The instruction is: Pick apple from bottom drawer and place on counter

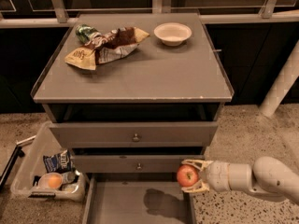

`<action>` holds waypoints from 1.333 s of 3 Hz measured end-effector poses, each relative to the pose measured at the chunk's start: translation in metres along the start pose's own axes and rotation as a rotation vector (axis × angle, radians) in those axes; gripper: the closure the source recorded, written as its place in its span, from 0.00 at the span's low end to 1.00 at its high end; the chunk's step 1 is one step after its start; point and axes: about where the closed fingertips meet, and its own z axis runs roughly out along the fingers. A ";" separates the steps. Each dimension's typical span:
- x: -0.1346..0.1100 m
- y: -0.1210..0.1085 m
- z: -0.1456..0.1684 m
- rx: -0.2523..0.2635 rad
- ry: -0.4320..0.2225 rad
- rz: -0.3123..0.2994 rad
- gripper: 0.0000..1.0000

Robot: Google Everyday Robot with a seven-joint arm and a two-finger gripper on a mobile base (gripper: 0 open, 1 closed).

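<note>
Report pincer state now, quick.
Pincer: shut on the apple, over the right edge of the bottom drawer.

Cream-fingered hand (pixel 188 176), rounded pale-grey arm (pixel 273 177), lower right

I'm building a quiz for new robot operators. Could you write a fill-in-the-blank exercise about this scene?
1. The pincer, at the cabinet's lower right, is shut on the apple, which is mostly ____ in colour.
2. The bottom drawer is ____, not closed.
3. On the counter, the white ____ stands to the right of the snack bags.

Missing words: red; open; bowl.
</note>
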 end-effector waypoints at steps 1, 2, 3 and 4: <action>-0.052 0.002 -0.024 -0.039 -0.066 -0.092 1.00; -0.101 0.001 -0.044 -0.066 -0.088 -0.184 1.00; -0.147 -0.010 -0.061 -0.082 -0.070 -0.262 1.00; -0.181 -0.035 -0.075 -0.088 -0.056 -0.291 1.00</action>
